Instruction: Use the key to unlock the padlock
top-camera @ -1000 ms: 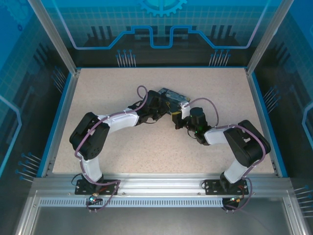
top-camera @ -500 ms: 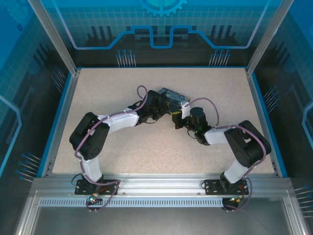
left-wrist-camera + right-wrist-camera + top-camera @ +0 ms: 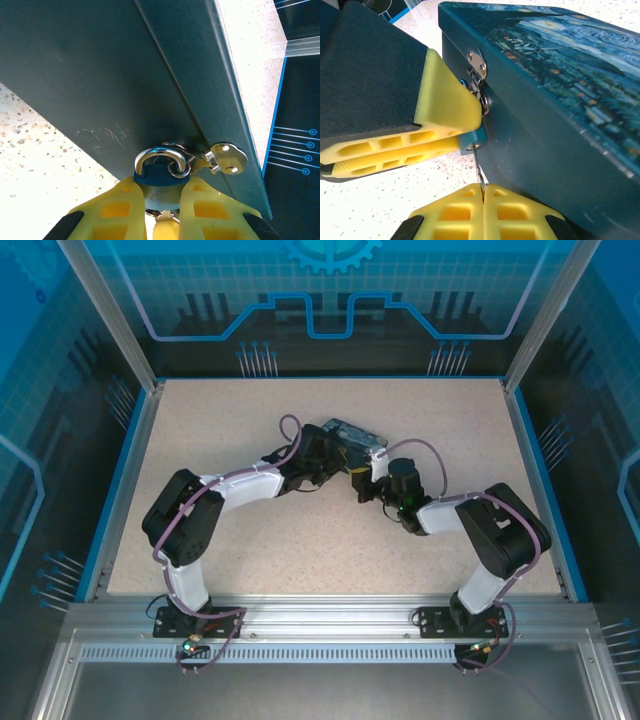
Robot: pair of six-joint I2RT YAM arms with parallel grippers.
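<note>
Nothing measurable has moved since the earlier frames; both arms hold the same pose. The padlock [image 3: 157, 176] sits at lower centre of the left wrist view, hanging from the hasp [image 3: 227, 157] on the box [image 3: 560, 100], with its shackle closed through the staple. The key [image 3: 477, 167] stands upright, tip entering the padlock's underside; depth cannot be told. Status, as judged: insertion begun; turning and shackle release remain. The left fingers [image 3: 131, 196] are slightly apart, clamped on the padlock body. The right fingers [image 3: 470, 200] are pressed together on the key's lower end, well above the counter [image 3: 370, 200].
</note>
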